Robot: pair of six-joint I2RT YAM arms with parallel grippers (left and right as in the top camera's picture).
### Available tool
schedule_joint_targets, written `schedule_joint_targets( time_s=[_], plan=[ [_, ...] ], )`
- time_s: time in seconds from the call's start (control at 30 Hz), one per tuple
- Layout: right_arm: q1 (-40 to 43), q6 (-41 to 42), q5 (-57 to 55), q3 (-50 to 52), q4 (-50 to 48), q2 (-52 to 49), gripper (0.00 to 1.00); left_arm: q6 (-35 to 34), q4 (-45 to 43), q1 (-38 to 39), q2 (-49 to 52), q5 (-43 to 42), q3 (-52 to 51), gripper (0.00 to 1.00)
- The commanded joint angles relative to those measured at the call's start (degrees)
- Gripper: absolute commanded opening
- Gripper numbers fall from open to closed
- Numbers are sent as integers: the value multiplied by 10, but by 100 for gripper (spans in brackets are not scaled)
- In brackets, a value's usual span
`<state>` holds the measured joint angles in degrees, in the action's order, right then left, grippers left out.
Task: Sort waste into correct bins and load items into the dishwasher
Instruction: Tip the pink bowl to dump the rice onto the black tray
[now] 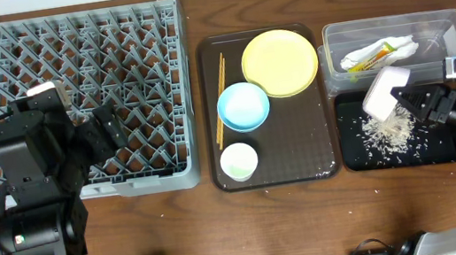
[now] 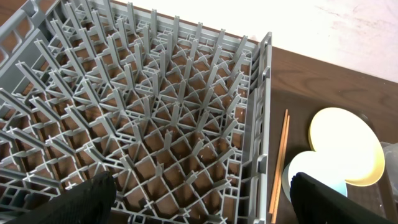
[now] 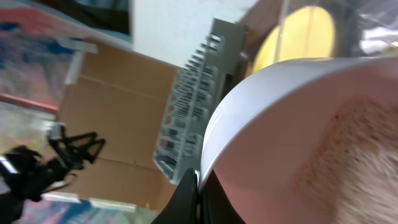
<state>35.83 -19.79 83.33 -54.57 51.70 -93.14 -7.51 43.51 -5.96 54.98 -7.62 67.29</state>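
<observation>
My right gripper (image 1: 405,99) is shut on the rim of the white bowl (image 1: 385,90) and holds it tipped over the black tray (image 1: 446,150), where rice scraps (image 1: 387,130) lie in a heap. In the right wrist view the fingers (image 3: 200,186) pinch the bowl's rim (image 3: 273,124). The clear box (image 1: 455,24) holds the napkin (image 1: 370,54) and snack wrapper (image 1: 385,50). My left gripper (image 1: 99,132) is open and empty over the grey rack (image 1: 73,42); its fingers (image 2: 199,199) hang above the rack's pegs (image 2: 155,106). The yellow plate (image 1: 280,62), blue bowl (image 1: 243,106), white cup (image 1: 238,161) and chopsticks (image 1: 220,97) sit on the brown tray (image 1: 303,153).
The rack fills the table's left half. The brown tray stands between the rack and the two bins. A few rice grains lie on the brown tray's front right corner (image 1: 327,167). Bare wooden table runs along the front edge (image 1: 269,229).
</observation>
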Motion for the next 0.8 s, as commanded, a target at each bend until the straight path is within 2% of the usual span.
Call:
schedule_joint_targets(
  time_s=[0.0,0.27,0.53,0.77],
  plan=[
    [11,25,61,2,-1,12,1,-3,0,-1,1,-7,12,90],
    [37,91,61,2,25,12,1,-3,0,-1,1,-7,12,90],
    [91,90,61,2,101,12,1,-3,0,-1,1,-7,12,90],
    [114,90,61,2,92,12,1,-3,0,-1,1,-7,12,90]
  ],
)
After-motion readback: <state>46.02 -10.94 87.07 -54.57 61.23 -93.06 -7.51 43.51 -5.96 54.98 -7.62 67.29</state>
